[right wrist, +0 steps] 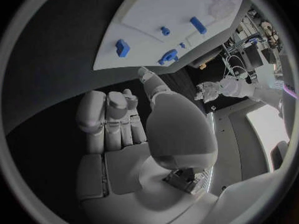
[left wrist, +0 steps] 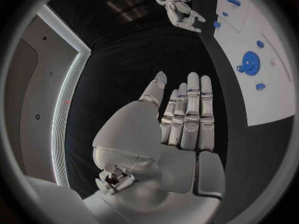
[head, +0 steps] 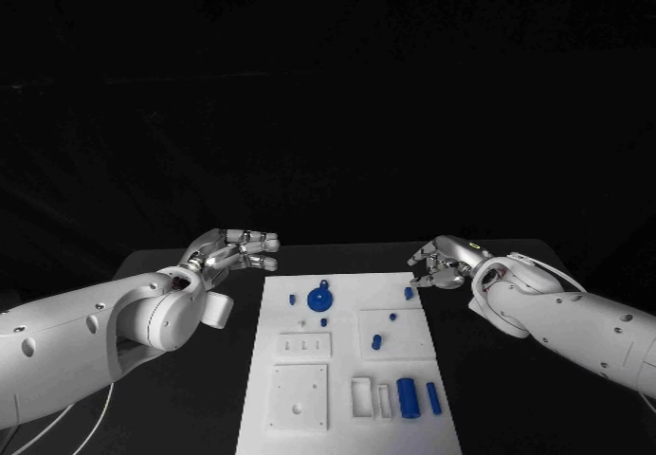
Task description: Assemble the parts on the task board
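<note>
On the white task board (head: 345,379), the near end carries a blue cylinder (head: 406,393) and a thinner blue pin (head: 433,398), both lying with their long axes running from near to far, beside some white blocks. Further up the board a small blue peg (head: 376,338) stands in a raised square, and beyond that a round blue disc (head: 320,300) sits toward the far left part, with a little blue piece (head: 291,299) just beside it. At the far right edge lies another small blue piece (head: 408,293), and this is the one that looks to matter: the right hand (head: 445,264) hovers just beyond and to the right of it, over the black bench (head: 479,398), fingers curled inward and holding nothing. The left hand (head: 232,251) is off the board's far left corner, fingers straight and together, palm bare, also holding nothing. I judge the right hand nearer to a part, needing only a short reach back toward the board edge.
</note>
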Controlling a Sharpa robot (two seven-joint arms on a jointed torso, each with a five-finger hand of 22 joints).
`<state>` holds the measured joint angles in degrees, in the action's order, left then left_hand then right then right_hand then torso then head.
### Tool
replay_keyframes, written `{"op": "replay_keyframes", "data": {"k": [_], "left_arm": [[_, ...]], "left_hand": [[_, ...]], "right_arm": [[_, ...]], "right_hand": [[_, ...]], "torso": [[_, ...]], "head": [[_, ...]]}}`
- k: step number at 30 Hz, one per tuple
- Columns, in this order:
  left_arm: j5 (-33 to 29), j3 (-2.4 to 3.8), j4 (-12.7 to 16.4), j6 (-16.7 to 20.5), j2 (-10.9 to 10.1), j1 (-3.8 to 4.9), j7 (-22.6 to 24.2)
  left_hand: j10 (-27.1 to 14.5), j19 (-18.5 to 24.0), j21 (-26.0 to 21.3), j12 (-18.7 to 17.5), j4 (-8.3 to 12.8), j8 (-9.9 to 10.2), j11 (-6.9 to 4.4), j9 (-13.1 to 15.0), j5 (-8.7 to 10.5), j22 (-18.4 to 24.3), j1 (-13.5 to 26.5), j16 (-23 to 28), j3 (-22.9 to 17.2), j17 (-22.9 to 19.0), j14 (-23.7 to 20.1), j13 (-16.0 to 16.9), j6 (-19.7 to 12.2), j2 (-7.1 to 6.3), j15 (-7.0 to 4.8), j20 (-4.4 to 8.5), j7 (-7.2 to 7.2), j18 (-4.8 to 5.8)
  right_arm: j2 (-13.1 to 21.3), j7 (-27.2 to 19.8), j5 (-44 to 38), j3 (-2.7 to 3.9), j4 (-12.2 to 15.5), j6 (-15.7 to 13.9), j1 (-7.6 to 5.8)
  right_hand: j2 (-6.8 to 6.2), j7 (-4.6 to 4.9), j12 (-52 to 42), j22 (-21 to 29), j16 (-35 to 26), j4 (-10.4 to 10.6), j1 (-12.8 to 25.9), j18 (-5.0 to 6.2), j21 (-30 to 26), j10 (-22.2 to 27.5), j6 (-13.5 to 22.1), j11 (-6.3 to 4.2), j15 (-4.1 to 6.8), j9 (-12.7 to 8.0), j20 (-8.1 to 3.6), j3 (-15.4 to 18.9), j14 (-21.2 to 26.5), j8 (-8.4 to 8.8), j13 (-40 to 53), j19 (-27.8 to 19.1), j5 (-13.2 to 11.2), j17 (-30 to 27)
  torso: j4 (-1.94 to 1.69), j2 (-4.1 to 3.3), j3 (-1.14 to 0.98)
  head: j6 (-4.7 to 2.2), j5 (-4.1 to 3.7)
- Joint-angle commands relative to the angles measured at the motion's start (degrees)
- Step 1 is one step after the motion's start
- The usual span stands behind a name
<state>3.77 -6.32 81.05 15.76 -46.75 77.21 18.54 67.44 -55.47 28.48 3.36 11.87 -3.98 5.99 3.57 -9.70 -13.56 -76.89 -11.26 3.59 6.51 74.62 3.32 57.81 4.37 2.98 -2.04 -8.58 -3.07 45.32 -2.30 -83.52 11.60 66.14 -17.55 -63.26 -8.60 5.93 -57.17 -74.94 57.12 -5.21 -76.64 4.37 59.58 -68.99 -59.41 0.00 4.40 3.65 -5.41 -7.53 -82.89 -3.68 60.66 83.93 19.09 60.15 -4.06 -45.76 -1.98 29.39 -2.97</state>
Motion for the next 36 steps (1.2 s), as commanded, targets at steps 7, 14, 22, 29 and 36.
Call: {"op": "replay_keyframes", "data": {"k": [7,14,22,29,36], "left_arm": [[0.4,0.04,-0.24,-1.74,0.26,-0.22,1.11],[0.42,0.04,-0.48,-1.9,0.35,-0.37,1.12],[0.45,0.04,-0.63,-2.04,0.5,-0.49,1.09],[0.48,0.05,-0.65,-2.06,0.54,-0.51,1.08],[0.52,0.05,-0.69,-2.08,0.59,-0.52,1.04]], "left_hand": [[-0.87,0.34,0.22,0.03,0.47,0.15,0.18,0.09,0.06,0.1,-0.14,-0.07,0.01,-0.05,-0.46,0.05,-0.16,0.08,0.08,0.09,0.22,0.04],[-1.06,0.36,0.24,0.04,0.49,0.16,0.23,0.09,0.09,0.12,-0.13,-0.07,0.06,-0.05,-0.46,0.05,-0.2,0.1,0.11,0.04,0.21,-0.01],[-1.06,0.36,0.24,0.04,0.49,0.16,0.23,0.09,0.09,0.12,-0.13,-0.07,0.06,-0.05,-0.46,0.05,-0.2,0.1,0.11,0.04,0.21,-0.01],[-1.06,0.36,0.24,0.04,0.49,0.16,0.23,0.09,0.09,0.12,-0.13,-0.07,0.06,-0.05,-0.46,0.05,-0.2,0.1,0.11,0.04,0.21,-0.01],[-1.06,0.36,0.24,0.04,0.49,0.16,0.23,0.09,0.09,0.12,-0.13,-0.07,0.06,-0.05,-0.46,0.05,-0.2,0.1,0.11,0.04,0.21,-0.01]], "right_arm": [[-1.15,-4.78,1.14,0.03,-4.53,3.57,1.2],[-2.21,-5.35,1.36,0.02,-6.68,3.99,1.82],[-3.49,-5.71,1.73,0.02,-8.49,4.6,2.6],[-4.33,-5.79,1.86,0.02,-9.52,4.83,3.08],[-5.02,-5.8,1.93,0.02,-10.43,4.39,3.33]], "right_hand": [[0.36,0.16,0.88,-7.6,-0.9,-1.06,-1.24,-0.34,-0.52,1.0,2.51,-0.15,-0.27,-0.08,0.25,1.76,0.34,0.14,-0.62,0.77,1.4,-0.26],[0.5,0.16,1.0,-7.57,-1.0,-1.22,-1.49,-0.34,-0.69,1.19,2.97,-0.17,-0.25,-0.1,0.24,2.1,0.42,0.16,-0.72,0.71,1.56,-0.26],[0.82,0.21,0.87,-7.6,-0.98,-1.52,-1.48,-0.37,-0.62,1.2,2.28,-0.12,-0.27,-0.06,0.23,2.13,0.42,0.11,-0.62,0.72,1.86,-0.19],[1.37,0.28,0.65,-7.6,-0.87,-2.21,-0.88,-0.33,-0.59,1.25,1.37,0.0,-0.35,-0.04,0.3,2.18,0.39,0.11,-0.52,0.71,1.91,-0.01],[1.91,0.28,0.49,-7.64,-0.7,-2.29,-0.45,-0.32,-0.38,1.18,0.99,0.01,-0.35,-0.05,0.31,1.79,0.31,0.13,-0.45,0.78,1.73,0.14]], "torso": [[-0.3,0.01,-0.34],[-0.34,-0.02,-0.43],[-0.3,-0.02,-0.34],[-0.23,-0.08,-0.29],[-0.18,-0.03,-0.29]], "head": [[0.28,-0.36],[0.43,-0.26],[0.66,-0.12],[0.78,-0.06],[1.01,-0.04]]}}
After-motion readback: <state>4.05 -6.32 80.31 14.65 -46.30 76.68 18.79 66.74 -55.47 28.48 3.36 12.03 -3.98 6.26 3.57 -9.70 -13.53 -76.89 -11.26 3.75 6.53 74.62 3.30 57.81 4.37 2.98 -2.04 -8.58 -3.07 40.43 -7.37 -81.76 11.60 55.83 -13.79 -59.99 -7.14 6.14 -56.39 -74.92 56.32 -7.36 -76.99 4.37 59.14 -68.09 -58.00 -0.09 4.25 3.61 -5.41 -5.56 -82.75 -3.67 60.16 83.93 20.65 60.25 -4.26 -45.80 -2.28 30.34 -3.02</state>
